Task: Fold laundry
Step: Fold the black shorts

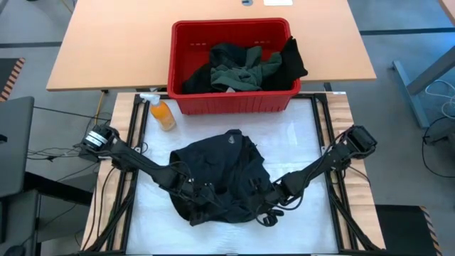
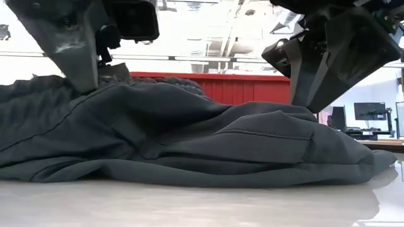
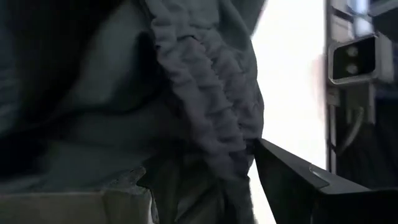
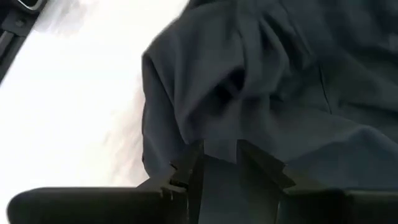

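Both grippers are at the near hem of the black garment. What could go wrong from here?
1. The black garment lies bunched, so the left gripper and right gripper may lift uneven layers and fold it crooked.
2. The cloth lies in loose folds near the right gripper and could snag a finger.
3. The orange bottle stands close to the cloth; a wide sweep might tip it.
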`<state>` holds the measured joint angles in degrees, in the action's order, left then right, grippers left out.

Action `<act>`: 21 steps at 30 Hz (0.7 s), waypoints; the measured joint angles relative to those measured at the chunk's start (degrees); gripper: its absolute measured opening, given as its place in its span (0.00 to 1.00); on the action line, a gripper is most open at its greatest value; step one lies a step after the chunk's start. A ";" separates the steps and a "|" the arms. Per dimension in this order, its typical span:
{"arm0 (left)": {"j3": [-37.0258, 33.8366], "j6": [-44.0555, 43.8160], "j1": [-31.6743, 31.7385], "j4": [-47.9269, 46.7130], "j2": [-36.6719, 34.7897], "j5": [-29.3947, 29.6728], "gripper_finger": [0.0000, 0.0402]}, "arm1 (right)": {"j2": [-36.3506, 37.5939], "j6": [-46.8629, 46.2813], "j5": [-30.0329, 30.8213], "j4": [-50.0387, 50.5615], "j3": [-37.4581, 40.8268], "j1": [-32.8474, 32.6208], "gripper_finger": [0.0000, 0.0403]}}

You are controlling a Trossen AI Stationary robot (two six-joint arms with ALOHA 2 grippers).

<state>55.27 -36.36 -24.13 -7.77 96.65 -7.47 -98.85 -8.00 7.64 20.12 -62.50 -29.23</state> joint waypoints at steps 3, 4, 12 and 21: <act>0.07 0.38 0.03 0.33 0.10 -0.23 0.42 | 0.00 -1.30 0.27 0.72 0.00 -0.32 0.30; 0.07 0.75 0.03 0.09 0.10 -0.25 0.39 | 0.06 -1.62 0.81 0.89 0.00 -0.65 0.30; 1.78 5.23 -1.91 -1.08 -1.62 -1.67 0.03 | 5.65 -5.50 12.27 10.54 0.25 -4.72 0.30; 3.26 13.21 -5.34 -5.86 -16.64 12.22 0.00 | 13.39 -22.20 14.87 6.62 15.18 -7.72 0.29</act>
<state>58.52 -23.15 -29.47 -13.63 80.00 4.75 -85.46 -30.20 22.51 26.74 -47.32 -36.96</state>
